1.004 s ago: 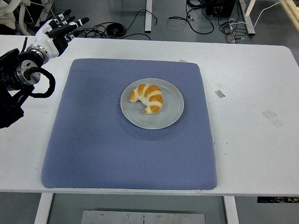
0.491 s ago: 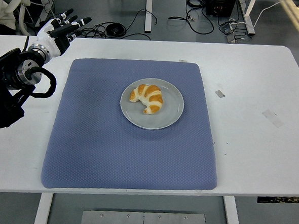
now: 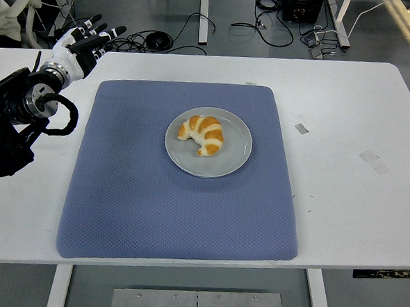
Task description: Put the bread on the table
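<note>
- The bread (image 3: 202, 134), a croissant with golden and pale bands, lay on a grey plate (image 3: 236, 159), a little left of the plate's middle and curled with its ends pointing left and down.
- The plate sat on a blue quilted mat (image 3: 153, 206) that covered less than half of the white surface (image 3: 355, 204); the plate was slightly above the mat's middle.
- The left hand (image 3: 83, 43) was held over the far left corner of the surface, just beyond the mat's upper left corner and well apart from the bread. Its fingers (image 3: 109, 33) were stretched out and spread, pointing right and away, and they held nothing.
- The left arm (image 3: 12, 121) came in from the left edge, and its lower part was cut off by the frame, so only the wrist, a loop of cable and part of the forearm showed.
- The underside of the hand and its thumb were hard to make out against the dark floor behind.
- Two small scraps of tape (image 3: 301, 128) lay on the bare surface right of the mat; what was on them could not be read.
- Cables (image 3: 156, 39) lay on the floor beyond the far edge, partly cut off at the top.
</note>
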Controlling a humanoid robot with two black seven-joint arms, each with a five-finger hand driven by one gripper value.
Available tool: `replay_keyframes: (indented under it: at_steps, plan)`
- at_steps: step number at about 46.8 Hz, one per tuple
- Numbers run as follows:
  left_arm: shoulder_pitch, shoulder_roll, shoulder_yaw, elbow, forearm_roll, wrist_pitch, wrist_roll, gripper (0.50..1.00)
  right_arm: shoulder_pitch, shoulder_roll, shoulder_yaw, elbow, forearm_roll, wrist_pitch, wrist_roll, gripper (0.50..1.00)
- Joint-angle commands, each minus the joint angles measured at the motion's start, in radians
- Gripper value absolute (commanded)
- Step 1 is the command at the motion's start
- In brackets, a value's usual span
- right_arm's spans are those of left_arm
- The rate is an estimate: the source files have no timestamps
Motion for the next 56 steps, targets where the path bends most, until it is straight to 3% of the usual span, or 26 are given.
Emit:
replay_keyframes:
  at_steps: [1,20,30,38,42,47,56]
  plan:
    - [-0.003,0.003,0.005,-0.001,0.005,0.000,0.002,0.983,0.000,0.000,0.000,0.000,0.000,0.000,0.000,1.000]
    - [-0.025,0.003,0.008,-0.004,0.227,-0.002,-0.001,0.980,0.000,0.000,0.000,-0.001,0.000,0.000,0.000,1.000]
    - [-0.034,0.017,0.011,-0.108,0.482,-0.003,-0.001,0.981,0.000,0.000,0.000,0.000,0.000,0.000,0.000,1.000]
    - [-0.063,0.043,0.015,-0.148,0.571,-0.014,0.006,0.981,0.000,0.000,0.000,0.000,0.000,0.000,0.000,1.000]
    - [-0.081,0.055,0.067,-0.148,0.571,-0.076,0.012,0.981,0.000,0.000,0.000,-0.001,0.000,0.000,0.000,1.000]
    - [-0.121,0.100,0.095,-0.140,0.560,-0.216,0.008,0.983,0.000,0.000,0.000,0.000,0.000,0.000,0.000,1.000]
    - [-0.167,0.133,0.123,-0.139,0.553,-0.267,0.011,0.983,0.000,0.000,0.000,-0.001,0.000,0.000,0.000,1.000]
